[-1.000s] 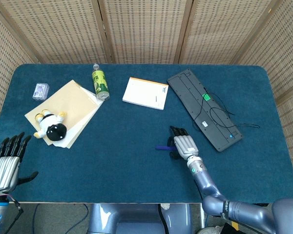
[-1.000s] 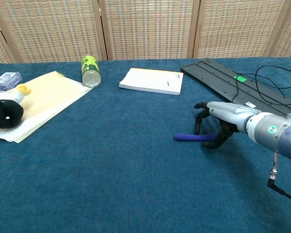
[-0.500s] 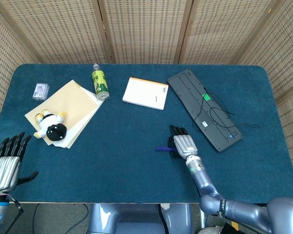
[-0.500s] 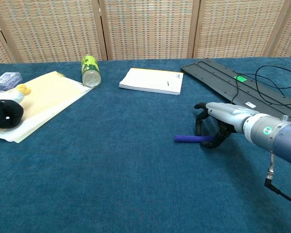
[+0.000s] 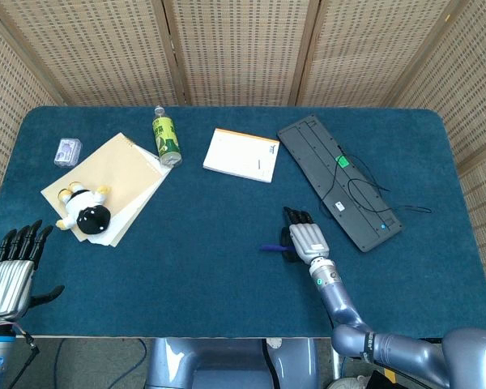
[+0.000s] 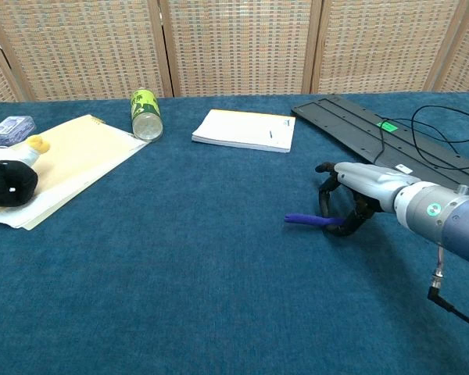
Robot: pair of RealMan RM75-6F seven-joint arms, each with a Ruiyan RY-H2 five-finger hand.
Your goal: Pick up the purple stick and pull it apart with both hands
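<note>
The purple stick (image 5: pixel 269 247) (image 6: pixel 309 220) lies low over the blue table, right of centre, pointing left. My right hand (image 5: pixel 306 240) (image 6: pixel 359 191) covers its right end and its curled dark fingers (image 6: pixel 326 200) grip it; that end is hidden under the palm. In the chest view the stick's free left end looks slightly lifted off the cloth. My left hand (image 5: pixel 12 271) hovers at the table's near left corner, far from the stick, holding nothing with its fingers straight and apart. The chest view does not show it.
A black keyboard (image 5: pixel 338 182) (image 6: pixel 391 137) with a cable lies just right of and behind my right hand. Behind the stick sits a white notebook (image 5: pixel 241 154) (image 6: pixel 244 129). At the left are a green bottle (image 5: pixel 166 138), tan papers (image 5: pixel 117 174), a plush toy (image 5: pixel 85 209) and a small box (image 5: pixel 67 150).
The right hand's fingers have tightened round the stick's right end, and the stick has shifted slightly right with its left end tipping up. The left hand has not moved.
</note>
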